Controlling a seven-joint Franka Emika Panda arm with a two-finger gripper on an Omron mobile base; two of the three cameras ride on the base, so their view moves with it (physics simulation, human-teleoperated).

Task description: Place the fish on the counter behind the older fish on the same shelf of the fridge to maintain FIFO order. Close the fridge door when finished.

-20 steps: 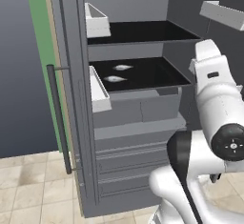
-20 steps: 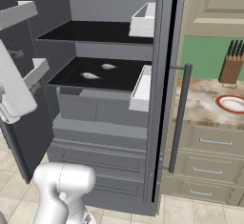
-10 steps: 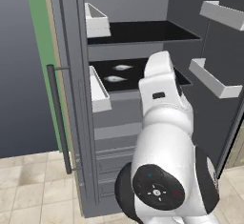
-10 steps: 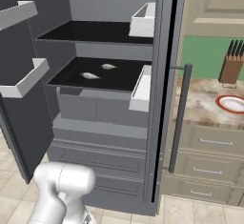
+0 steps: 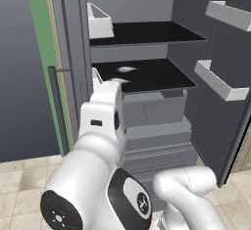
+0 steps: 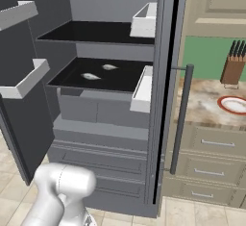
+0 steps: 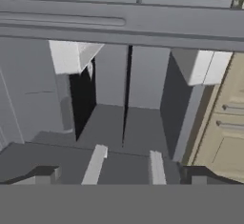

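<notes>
Fridge (image 6: 96, 124) is open, both doors swung wide; right door edge and its bar handle (image 6: 181, 114) stand between the interior and the counter (image 6: 211, 100). Counter is to the right of the fridge, carrying a knife block (image 6: 234, 64) and a red-rimmed plate (image 6: 234, 105).

Middle shelf (image 6: 72, 78) holds two small pale fish side by side: one (image 6: 90, 76) nearer the front, one (image 6: 109, 67) further back and right. Same pair in the left base view, (image 5: 113, 80) front and (image 5: 126, 69) behind. I see no fish on the visible stretch of counter, so my read is placement is already done and door closing is next.

Arm (image 5: 100, 136) is raised in front of the fridge. Gripper (image 7: 125, 163): fingers parted, nothing between them, aimed at the fridge interior.

Key relation: both doors stand outboard of the hand, left door (image 6: 19, 100) and right door (image 5: 68, 67); can't judge which is nearer.
</notes>
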